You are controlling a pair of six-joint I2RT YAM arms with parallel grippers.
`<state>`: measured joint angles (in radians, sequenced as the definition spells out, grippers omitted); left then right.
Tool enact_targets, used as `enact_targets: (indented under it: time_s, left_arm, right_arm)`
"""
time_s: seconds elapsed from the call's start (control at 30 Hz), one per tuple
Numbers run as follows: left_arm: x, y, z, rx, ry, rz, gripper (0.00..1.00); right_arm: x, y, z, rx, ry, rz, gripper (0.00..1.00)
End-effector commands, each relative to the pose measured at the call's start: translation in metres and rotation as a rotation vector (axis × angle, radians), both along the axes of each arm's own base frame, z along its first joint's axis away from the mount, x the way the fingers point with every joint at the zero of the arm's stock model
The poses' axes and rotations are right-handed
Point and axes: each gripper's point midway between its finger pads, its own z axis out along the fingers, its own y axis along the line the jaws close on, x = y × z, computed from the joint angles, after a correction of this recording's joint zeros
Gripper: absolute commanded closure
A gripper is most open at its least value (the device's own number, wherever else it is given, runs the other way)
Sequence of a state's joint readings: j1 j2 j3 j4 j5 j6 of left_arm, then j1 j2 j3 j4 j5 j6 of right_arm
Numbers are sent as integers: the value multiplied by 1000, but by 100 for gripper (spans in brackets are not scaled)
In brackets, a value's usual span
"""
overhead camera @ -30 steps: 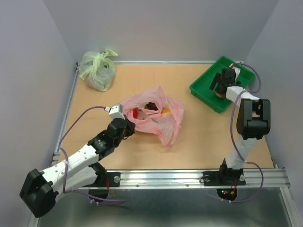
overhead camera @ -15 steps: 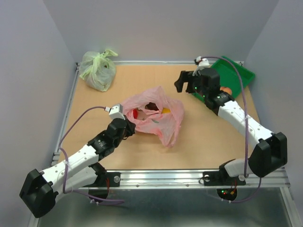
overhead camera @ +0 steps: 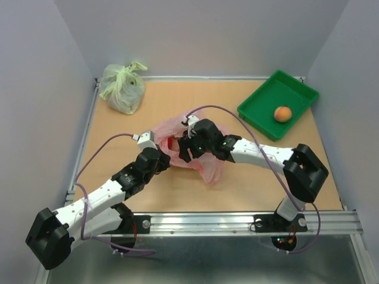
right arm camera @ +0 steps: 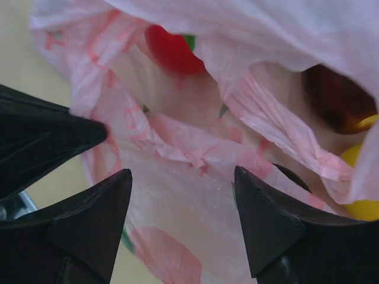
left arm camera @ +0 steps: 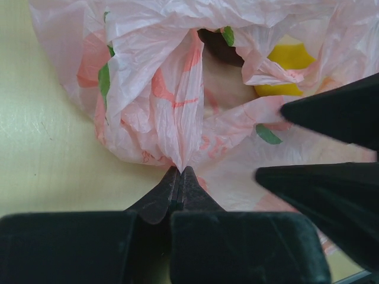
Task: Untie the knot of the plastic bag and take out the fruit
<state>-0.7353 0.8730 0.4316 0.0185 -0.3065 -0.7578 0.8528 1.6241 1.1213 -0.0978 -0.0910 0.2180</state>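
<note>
The pink plastic bag [overhead camera: 213, 167] lies mid-table with its mouth gaping; no knot shows. My left gripper [overhead camera: 161, 162] [left arm camera: 179, 171] is shut on a fold of the bag's near-left rim. My right gripper [overhead camera: 187, 151] [right arm camera: 182, 173] hovers open over the bag's mouth, its fingers [left arm camera: 331, 112] straddling loose plastic without pinching it. Inside the bag I see a red fruit [right arm camera: 172, 47], a yellow fruit [left arm camera: 288, 59] and a dark one [right arm camera: 337, 106]. An orange-peach fruit [overhead camera: 283, 113] lies in the green tray [overhead camera: 260, 110].
A tied pale green bag [overhead camera: 122, 87] sits at the far left corner. The green tray stands at the far right. Grey walls close in the table on three sides. The right arm stretches across the table's middle.
My right arm swung from the green tray to above the pink bag, leaving the orange-peach fruit in the tray, and its jaws narrowed a little. The left gripper kept its hold.
</note>
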Motion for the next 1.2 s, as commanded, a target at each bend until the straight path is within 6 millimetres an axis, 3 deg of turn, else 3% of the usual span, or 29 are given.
enact_targets:
  time_s: [0.0, 0.07, 0.13, 0.2, 0.23, 0.27, 0.4, 0.53, 0.63, 0.67, 0.73, 0.8, 0.87, 0.9, 0.97, 1.0, 1.07, 1.1, 1.17]
  left_arm:
    - [1, -1, 0, -27, -9, 11, 100]
    - [0, 0, -1, -33, -6, 14, 100]
    - [-2, 1, -4, -47, 2, 24, 100]
    - [-3, 2, -8, -63, 9, 34, 100]
    - [-4, 2, -10, -65, 11, 34, 100]
    - [-5, 1, -11, -70, 14, 30, 100]
    - [-7, -5, -13, -85, 27, 4, 100]
    - [-10, -11, -5, -108, 9, -38, 97]
    - [-11, -13, 16, -119, -58, -88, 78]
    - [-11, -13, 27, -106, -89, -105, 63]
    - [-10, -10, 44, -97, -132, -110, 46]
    - [-7, -6, 73, -94, -188, -105, 30]
    - [-7, -2, 82, -32, -203, -123, 25]
    - [-4, -2, 103, -28, -240, -125, 25]
    - [1, -4, 113, 50, -271, -165, 25]
    - [4, -7, 130, 61, -304, -186, 25]
    - [13, -12, 129, 173, -323, -238, 25]
    - [18, -15, 141, 195, -347, -251, 24]
    - [28, -24, 128, 327, -339, -313, 24]
  right_arm:
    - [23, -2, -11, -17, -50, -134, 29]
    - [27, -18, -26, -57, -44, -216, 36]
    - [22, -28, -28, -55, -33, -254, 42]
    - [5, -51, -50, -93, 7, -278, 46]
    - [5, -51, -43, -72, 5, -288, 46]
    - [-6, -65, -61, -105, 33, -304, 47]
    - [-26, -97, -91, -135, 100, -404, 52]
    - [-35, -111, -109, -170, 125, -431, 55]
    - [-36, -112, -108, -171, 113, -418, 56]
    - [-35, -112, -101, -155, 100, -416, 56]
    - [-32, -112, -94, -149, 75, -410, 56]
    - [-30, -112, -87, -138, 56, -413, 56]
    - [-32, -113, -84, -132, 49, -407, 56]
    - [-32, -112, -81, -126, 47, -398, 56]
    - [-32, -111, -76, -117, 34, -387, 56]
    - [-31, -111, -74, -114, 29, -388, 55]
    - [-30, -111, -71, -115, 15, -381, 55]
    - [-29, -111, -69, -115, 11, -380, 55]
    - [-30, -110, -71, -122, 10, -373, 55]
